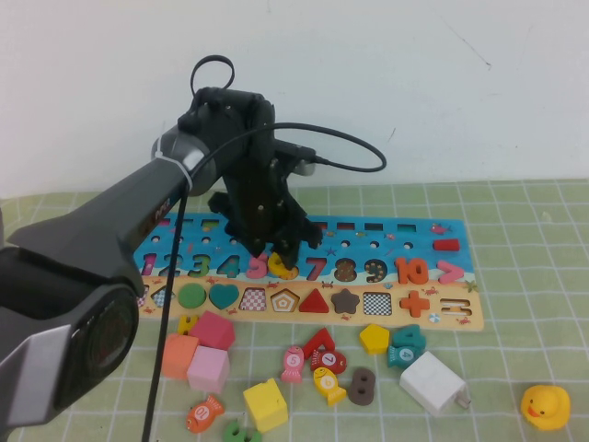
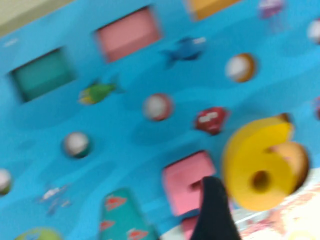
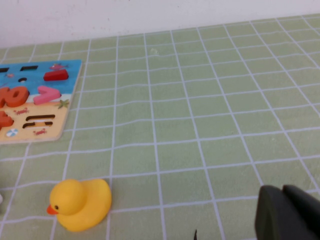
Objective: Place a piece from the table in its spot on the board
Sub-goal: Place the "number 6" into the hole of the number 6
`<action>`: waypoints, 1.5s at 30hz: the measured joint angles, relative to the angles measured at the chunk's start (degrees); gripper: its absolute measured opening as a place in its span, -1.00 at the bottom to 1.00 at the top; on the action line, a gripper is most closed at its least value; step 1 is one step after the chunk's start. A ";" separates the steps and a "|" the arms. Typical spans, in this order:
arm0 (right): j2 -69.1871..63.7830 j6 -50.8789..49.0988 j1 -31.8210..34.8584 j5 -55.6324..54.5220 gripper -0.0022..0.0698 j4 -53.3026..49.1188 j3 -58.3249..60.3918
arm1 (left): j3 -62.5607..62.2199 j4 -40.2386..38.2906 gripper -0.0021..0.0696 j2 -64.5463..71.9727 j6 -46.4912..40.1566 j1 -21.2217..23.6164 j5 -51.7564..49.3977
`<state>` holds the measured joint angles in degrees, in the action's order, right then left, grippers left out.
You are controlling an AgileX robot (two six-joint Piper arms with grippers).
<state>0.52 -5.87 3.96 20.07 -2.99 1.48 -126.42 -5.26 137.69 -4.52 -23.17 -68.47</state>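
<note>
The number-and-shape board (image 1: pixel 457 319) lies across the middle of the green checked cloth. My left gripper (image 1: pixel 272 250) hovers over its number row, its fingers spread apart. Just below it a yellow 6 (image 1: pixel 282 269) rests at its place between the pink 5 (image 1: pixel 257 265) and the 7, slightly tilted. In the left wrist view the yellow 6 (image 2: pixel 260 165) lies beside the pink 5 (image 2: pixel 186 181), and one black finger (image 2: pixel 215 210) stands clear of it. My right gripper (image 3: pixel 227 232) is closed and empty over bare cloth, out of the high view.
Loose pieces lie in front of the board: pink and orange blocks (image 1: pixel 210 354), a yellow block (image 1: pixel 266 403), fish, numbers, a white block (image 1: pixel 433 382). A yellow duck (image 1: pixel 545 406) sits at the front right, also seen by the right wrist (image 3: pixel 80 202).
</note>
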 joint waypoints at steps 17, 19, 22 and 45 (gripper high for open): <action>0.00 0.00 0.00 0.00 -0.94 0.00 0.00 | 0.00 -2.43 0.27 0.00 -7.82 0.00 2.84; 0.00 0.00 0.00 0.00 -0.94 0.00 0.00 | 0.00 -2.63 0.27 0.00 -7.82 0.00 2.95; 0.00 0.00 0.00 0.00 -0.94 0.00 0.00 | 0.00 -2.84 0.27 0.58 -7.94 0.00 2.95; 0.00 0.00 0.00 0.00 -0.94 0.00 0.00 | 0.00 -4.60 0.17 1.61 -6.15 0.00 0.86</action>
<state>0.52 -5.87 3.96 20.07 -2.99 1.48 -126.42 -9.86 139.30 -10.67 -23.17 -67.61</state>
